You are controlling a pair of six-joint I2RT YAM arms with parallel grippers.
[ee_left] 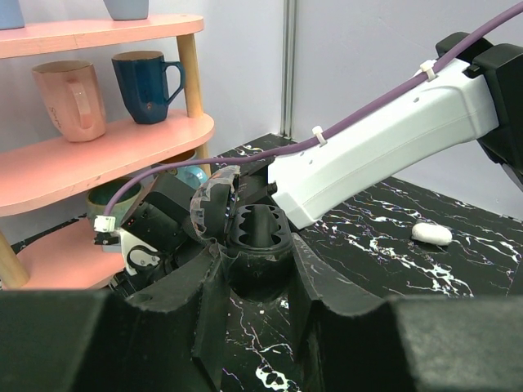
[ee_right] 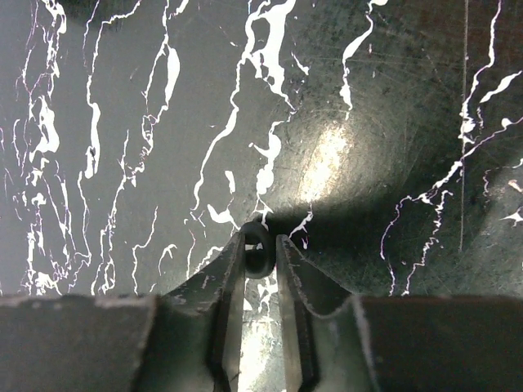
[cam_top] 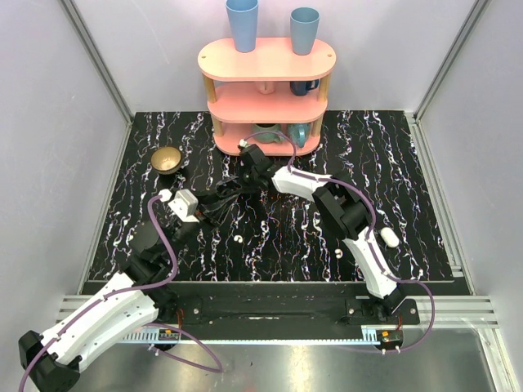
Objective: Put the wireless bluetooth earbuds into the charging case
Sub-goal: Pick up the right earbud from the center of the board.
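On desk (cam_top: 409, 163), R side: charging case (cam_top: 389, 237) lying alone; earbud (cam_top: 237, 239) and earbud (cam_top: 337, 252) lying loose mid-desk, neither inserted yet. R fingers (ee_right: 225, 286) pinching small dark ring (ee_right: 258, 249); L fingers (ee_left: 208, 302) sitting closed.

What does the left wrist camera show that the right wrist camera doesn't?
Only the left wrist view: the pink shelf with a pink mug and a dark blue mug, the right arm's white link, and the charging case lying on the table. Only the right wrist view: a small dark ring pinched at the tips of the right gripper. Both: the black marble-patterned tabletop.
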